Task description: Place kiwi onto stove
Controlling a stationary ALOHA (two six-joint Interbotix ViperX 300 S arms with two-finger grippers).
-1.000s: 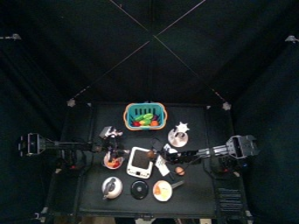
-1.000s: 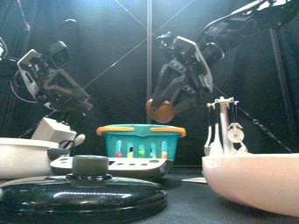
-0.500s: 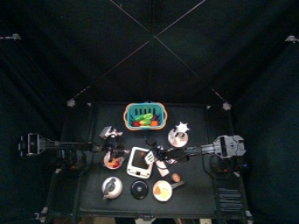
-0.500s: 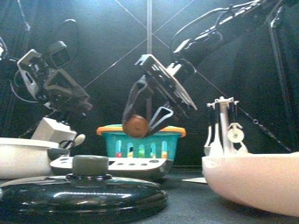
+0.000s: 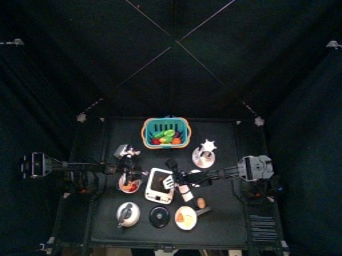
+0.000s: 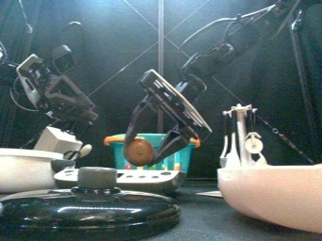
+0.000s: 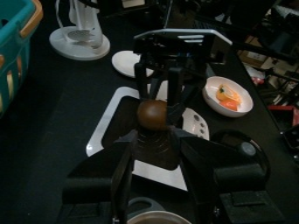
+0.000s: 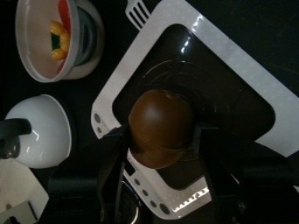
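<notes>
The left claw [image 6: 78, 141] hangs at nine o'clock of the counter [image 5: 227, 225]; whether it is parted I cannot tell. The right claw [image 8: 163, 140] grips the brown oval kiwi [image 8: 160, 127] tight, lower than a second ago, above the white flat rounded stove [image 8: 222, 92] with its dark burner. At twelve o'clock sits a teal plastic basket [image 5: 166, 131]; a white bowl [image 8: 35, 144] lies beside the stove.
</notes>
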